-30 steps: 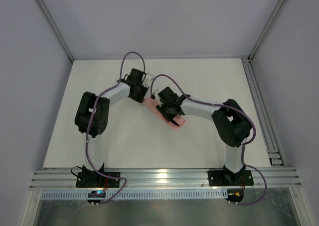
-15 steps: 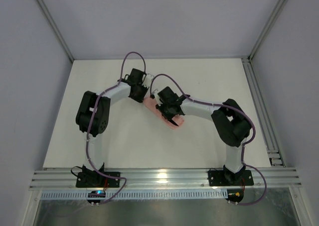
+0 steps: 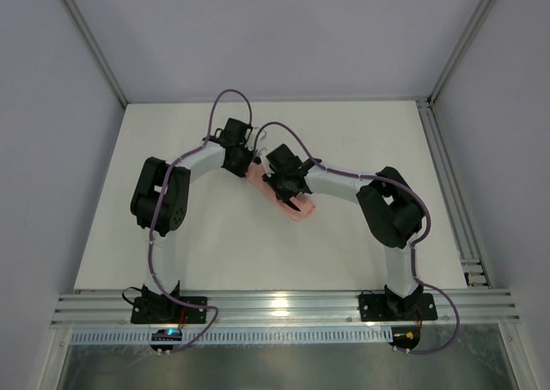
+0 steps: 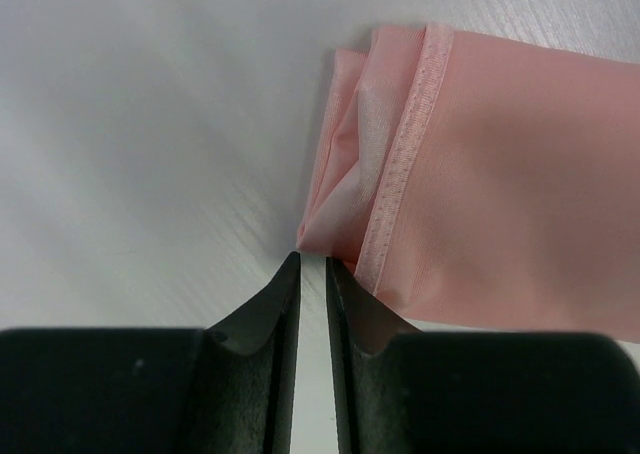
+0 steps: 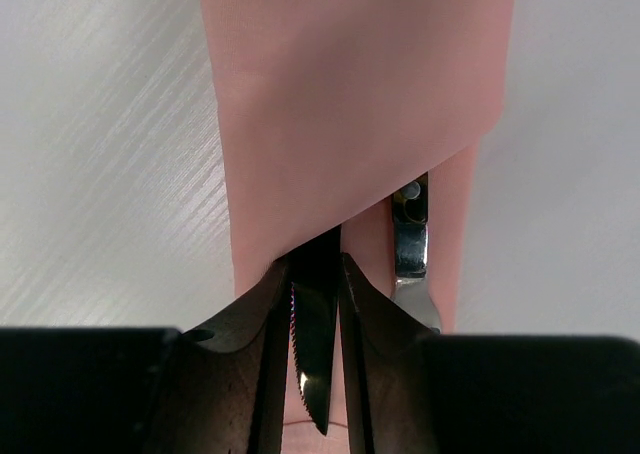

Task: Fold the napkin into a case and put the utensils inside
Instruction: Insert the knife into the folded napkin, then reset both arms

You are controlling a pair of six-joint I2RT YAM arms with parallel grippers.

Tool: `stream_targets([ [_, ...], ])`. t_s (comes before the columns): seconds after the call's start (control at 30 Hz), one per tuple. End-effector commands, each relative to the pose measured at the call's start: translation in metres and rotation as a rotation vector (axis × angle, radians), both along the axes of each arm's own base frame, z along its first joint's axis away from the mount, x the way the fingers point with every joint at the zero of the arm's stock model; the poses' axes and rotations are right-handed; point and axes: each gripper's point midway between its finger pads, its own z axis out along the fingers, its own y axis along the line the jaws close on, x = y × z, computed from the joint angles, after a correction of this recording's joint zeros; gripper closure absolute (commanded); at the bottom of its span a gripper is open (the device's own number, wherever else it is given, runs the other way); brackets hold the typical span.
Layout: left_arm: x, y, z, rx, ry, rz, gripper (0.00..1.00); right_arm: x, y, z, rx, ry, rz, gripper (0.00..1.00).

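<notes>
Knife insertion wants a straight push: right gripper, pinching the knife, should slide it under the diagonal edge of the case, beside the fork. The case lies on the table. Left gripper sits nearly pressed together at its corner; whether it pinches cloth I cannot tell.

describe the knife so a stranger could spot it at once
At the middle of the white table lies a pink case. The knife pokes from its diagonal pocket, in the right pincer: black and saw-edged, unlike the silvery fork beside it.
</notes>
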Motion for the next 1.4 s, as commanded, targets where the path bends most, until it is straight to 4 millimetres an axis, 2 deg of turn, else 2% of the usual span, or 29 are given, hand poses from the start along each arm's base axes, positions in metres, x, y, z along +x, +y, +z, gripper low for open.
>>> stream_targets([
  [0.0, 0.008, -0.003, 0.013, -0.006, -0.037, -0.010, 0.83, 0.018, 0.015, 0.017, 0.065, -0.051, -0.021, 0.83],
  [0.23, 0.008, -0.004, 0.015, -0.009, -0.038, -0.016, 0.83, 0.023, 0.019, 0.007, 0.080, -0.043, -0.051, 0.83],
  [0.33, 0.008, -0.003, 0.017, -0.005, -0.045, -0.016, 0.83, 0.019, 0.019, 0.009, 0.085, -0.030, -0.053, 0.79],
  [0.43, 0.007, -0.002, 0.021, -0.001, -0.052, -0.018, 0.83, 0.015, 0.019, 0.022, 0.102, -0.033, -0.048, 0.71],
  [0.47, 0.007, -0.002, 0.021, -0.002, -0.052, -0.020, 0.83, 0.011, 0.025, 0.034, 0.140, -0.025, -0.020, 0.67],
  [0.57, 0.007, -0.004, 0.025, -0.008, -0.050, -0.020, 0.83, 0.004, 0.027, 0.050, 0.157, -0.007, 0.006, 0.63],
  [0.7, 0.008, 0.000, 0.028, 0.006, -0.058, -0.015, 0.83, -0.003, 0.010, 0.075, 0.133, -0.028, -0.024, 0.63],
  [0.77, 0.008, 0.003, 0.032, 0.017, -0.068, -0.012, 0.83, -0.005, 0.001, 0.079, 0.112, -0.038, -0.041, 0.63],
  [0.9, 0.016, 0.012, 0.045, 0.061, -0.112, 0.009, 0.81, 0.002, -0.028, 0.092, 0.047, -0.099, -0.140, 0.63],
  [0.93, 0.018, 0.016, 0.049, 0.083, -0.126, 0.017, 0.80, 0.004, -0.035, 0.102, 0.053, -0.122, -0.162, 0.62],
  [1.0, 0.020, 0.021, 0.063, 0.100, -0.154, 0.023, 0.78, 0.007, -0.056, 0.104, 0.017, -0.145, -0.223, 0.56],
  [1.03, 0.021, 0.024, 0.070, 0.112, -0.172, 0.029, 0.77, 0.014, -0.074, 0.112, 0.024, -0.159, -0.281, 0.48],
  [1.07, 0.022, 0.028, 0.076, 0.128, -0.186, 0.036, 0.76, 0.014, -0.089, 0.107, 0.021, -0.144, -0.343, 0.45],
  [1.1, 0.022, 0.032, 0.090, 0.132, -0.214, 0.047, 0.75, 0.016, -0.104, 0.107, 0.024, -0.137, -0.388, 0.41],
  [1.13, 0.022, 0.041, 0.097, 0.159, -0.235, 0.068, 0.74, 0.024, -0.132, 0.107, 0.033, -0.131, -0.471, 0.36],
  [1.17, 0.022, 0.046, 0.104, 0.170, -0.250, 0.078, 0.73, 0.018, -0.149, 0.105, 0.061, -0.114, -0.530, 0.28],
  [1.23, 0.017, 0.064, 0.120, 0.179, -0.264, 0.114, 0.71, 0.019, -0.180, 0.105, 0.103, -0.110, -0.637, 0.22],
  [1.27, 0.015, 0.072, 0.125, 0.184, -0.267, 0.132, 0.70, 0.016, -0.216, 0.104, 0.118, -0.108, -0.743, 0.12],
  [1.3, 0.008, 0.081, 0.138, 0.181, -0.283, 0.154, 0.69, 0.015, -0.230, 0.104, 0.153, -0.103, -0.810, 0.11],
  [1.33, 0.001, 0.099, 0.135, 0.199, -0.268, 0.189, 0.67, 0.014, -0.260, 0.103, 0.166, -0.104, -0.902, 0.11],
  [1.37, -0.005, 0.108, 0.137, 0.206, -0.265, 0.205, 0.64, 0.006, -0.274, 0.102, 0.184, -0.103, -0.946, 0.10],
])
